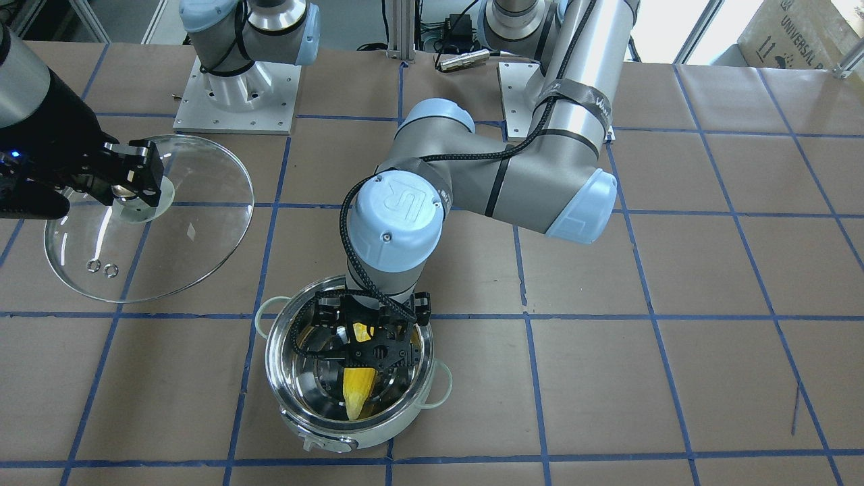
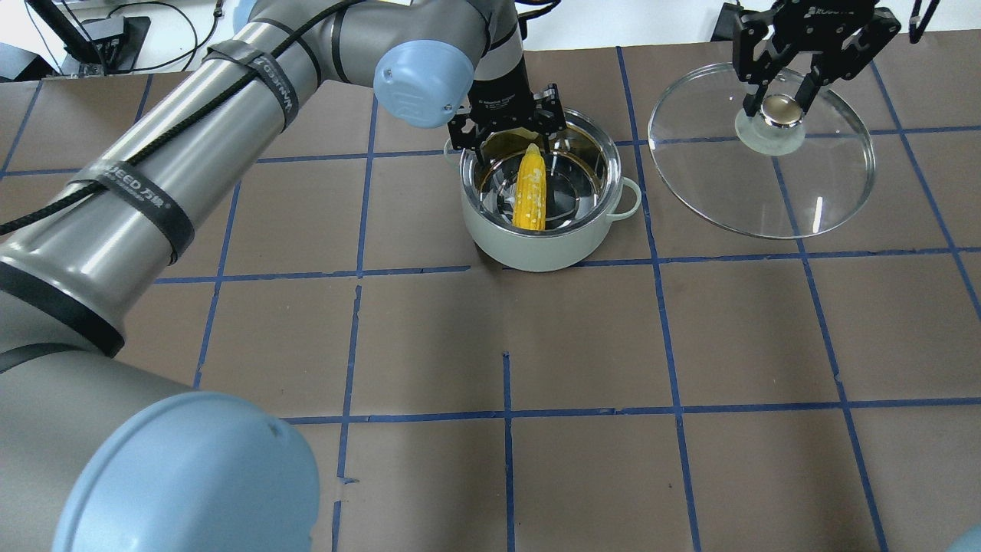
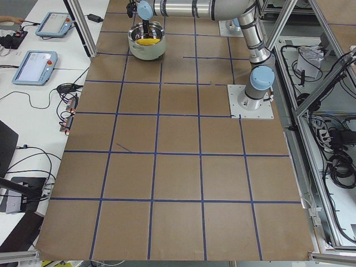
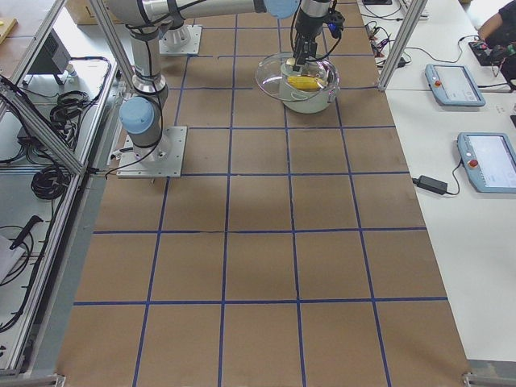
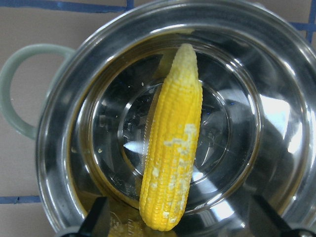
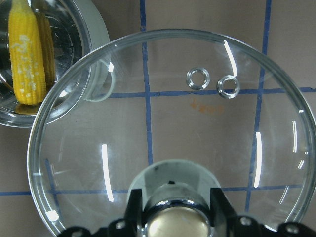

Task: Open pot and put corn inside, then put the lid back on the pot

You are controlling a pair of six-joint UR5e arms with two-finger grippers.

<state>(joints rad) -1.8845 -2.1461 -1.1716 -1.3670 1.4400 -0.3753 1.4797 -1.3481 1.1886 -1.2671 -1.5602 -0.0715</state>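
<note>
Left wrist-mounted view: corn [image 5: 173, 158] lies in the pot [image 5: 55, 163], left pincer [image 5: 178, 219] apart above it — best lifted straight out; right pincer [image 2: 780, 106] holds the lid [image 2: 766, 192] clamped beside the pot.

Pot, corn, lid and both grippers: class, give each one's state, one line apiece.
pot: uncovered, corn inside.
corn: lying in the pot, not gripped.
lid: off the pot, held by its knob.
left gripper: open, over the pot.
right gripper: shut on the lid's knob.
</note>
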